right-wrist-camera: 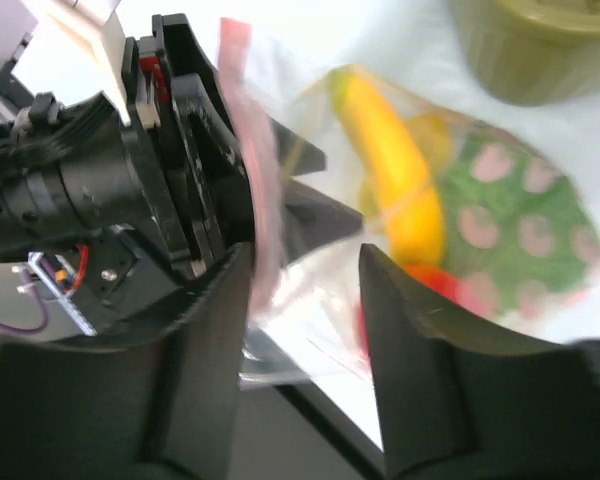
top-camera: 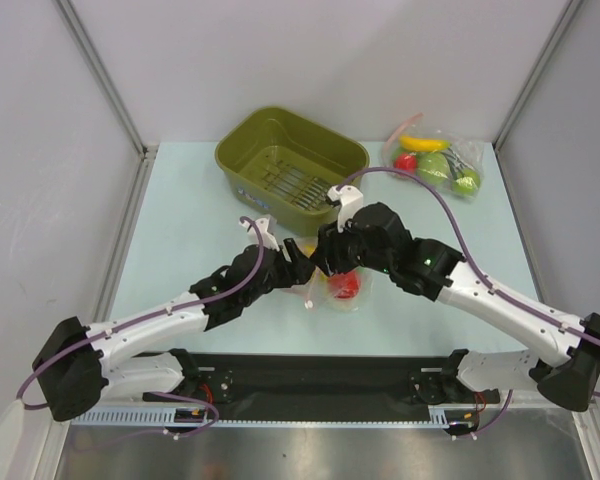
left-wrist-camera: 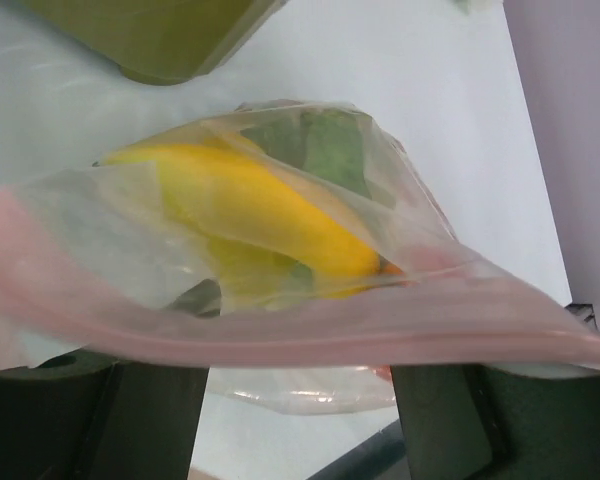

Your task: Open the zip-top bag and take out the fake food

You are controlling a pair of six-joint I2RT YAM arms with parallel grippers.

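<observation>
The zip-top bag (top-camera: pixel 340 288) sits at mid-table between both grippers, its pink zip strip (left-wrist-camera: pixel 330 340) stretched across the left wrist view. Through the plastic I see a yellow banana (left-wrist-camera: pixel 270 210), a green leafy piece (left-wrist-camera: pixel 330 150) and a red fruit (right-wrist-camera: pixel 435 285). My left gripper (left-wrist-camera: pixel 300 378) is open, its fingers wide apart with their tips behind the strip. My right gripper (right-wrist-camera: pixel 305 275) is open, with loose clear plastic of the bag's mouth between its fingers (right-wrist-camera: pixel 410 330), right next to the left gripper (right-wrist-camera: pixel 180 150). Both grippers meet at the bag's mouth in the top view (top-camera: pixel 315 262).
An olive green basket (top-camera: pixel 242 140) stands just behind the grippers and shows in the wrist views (left-wrist-camera: pixel 160 40). A second clear bag with banana, red and bright green fruits (top-camera: pixel 435 160) lies at the back right. Grey walls flank the table.
</observation>
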